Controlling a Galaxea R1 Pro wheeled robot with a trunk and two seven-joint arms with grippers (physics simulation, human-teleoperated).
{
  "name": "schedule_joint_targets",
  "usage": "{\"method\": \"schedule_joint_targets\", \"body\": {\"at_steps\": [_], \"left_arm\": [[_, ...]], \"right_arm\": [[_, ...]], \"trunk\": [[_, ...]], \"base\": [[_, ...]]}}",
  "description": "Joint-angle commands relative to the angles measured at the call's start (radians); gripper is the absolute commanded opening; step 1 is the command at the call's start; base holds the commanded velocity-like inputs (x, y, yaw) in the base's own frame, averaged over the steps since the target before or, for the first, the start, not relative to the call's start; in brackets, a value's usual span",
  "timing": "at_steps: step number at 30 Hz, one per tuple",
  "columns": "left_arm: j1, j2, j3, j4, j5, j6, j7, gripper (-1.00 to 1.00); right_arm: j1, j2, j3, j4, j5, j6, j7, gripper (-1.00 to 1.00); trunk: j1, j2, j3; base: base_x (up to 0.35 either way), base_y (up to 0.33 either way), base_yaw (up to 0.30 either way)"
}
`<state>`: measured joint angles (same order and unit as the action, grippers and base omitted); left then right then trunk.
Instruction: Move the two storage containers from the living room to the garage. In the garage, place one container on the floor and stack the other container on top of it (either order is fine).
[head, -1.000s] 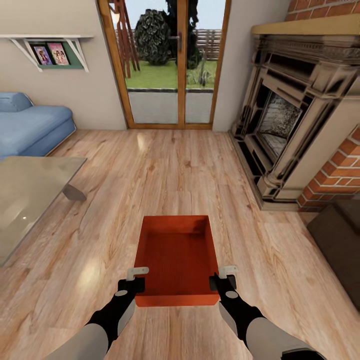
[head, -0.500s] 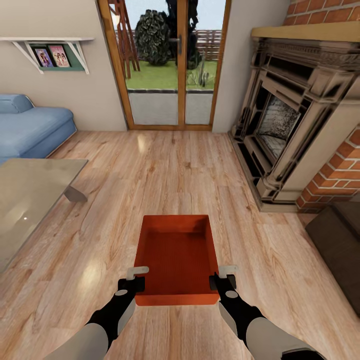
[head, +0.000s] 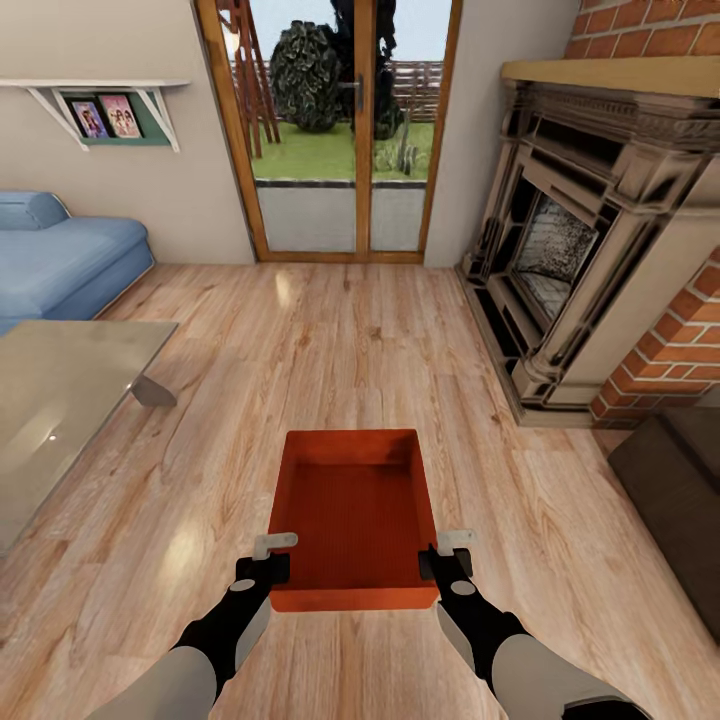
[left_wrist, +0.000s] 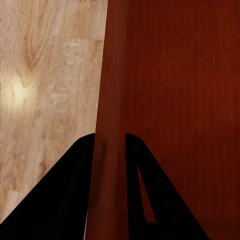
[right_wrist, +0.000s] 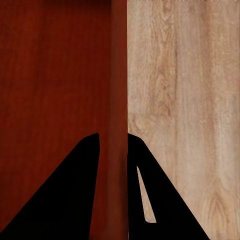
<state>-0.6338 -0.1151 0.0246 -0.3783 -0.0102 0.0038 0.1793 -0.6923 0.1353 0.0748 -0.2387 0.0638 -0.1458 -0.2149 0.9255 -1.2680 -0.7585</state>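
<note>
A living room seen from the robot's head, looking down over both arms. An orange-red storage container (head: 355, 515), rectangular and lidless, is held out in front of the robot above the light wood-plank floor (head: 330, 350). The left pincer (head: 272, 556) grips the container's left wall near the robot's end, and the right pincer (head: 443, 552) grips the right wall opposite it.

In the left wrist view, the two dark fingers of the left pincer (left_wrist: 109, 150) sit on either side of the thin red wall, pinching it, with wood planks on one side and the container's inside on the other. The right wrist view shows the right pincer (right_wrist: 113, 147) pinching its wall the same way.

Ahead are wood-framed glass doors (head: 335, 130) opening onto a garden. A fireplace (head: 580, 230) with red brick around it stands to the right. A blue sofa (head: 65, 255) and a glass desk (head: 60, 390) are to the left, with a wall shelf (head: 100, 100) above.

The task appears to be at an early stage: one container is grasped in both pincers but is in the living room, not the garage. Carrying it there, setting it on the concrete floor, and fetching and stacking the second container all seem left to do.
</note>
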Motion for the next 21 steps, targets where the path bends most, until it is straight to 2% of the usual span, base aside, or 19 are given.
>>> {"method": "schedule_joint_targets", "body": {"at_steps": [1, 21], "left_arm": [[0.0, -0.002, 0.005, 0.003, 0.003, 0.001, 0.008, -1.0], [0.0, -0.002, 0.006, 0.005, 0.003, 0.001, 0.008, -1.0]], "right_arm": [[-0.001, 0.0, -0.011, -0.002, 0.016, -0.003, -0.007, -1.0], [-0.001, 0.0, -0.013, -0.002, 0.011, -0.004, -0.01, -1.0]], "trunk": [[-0.004, 0.007, 0.003], [-0.081, 0.147, 0.065]], "base": [[0.0, 0.0, 0.0], [0.0, 0.0, 0.0]]}}
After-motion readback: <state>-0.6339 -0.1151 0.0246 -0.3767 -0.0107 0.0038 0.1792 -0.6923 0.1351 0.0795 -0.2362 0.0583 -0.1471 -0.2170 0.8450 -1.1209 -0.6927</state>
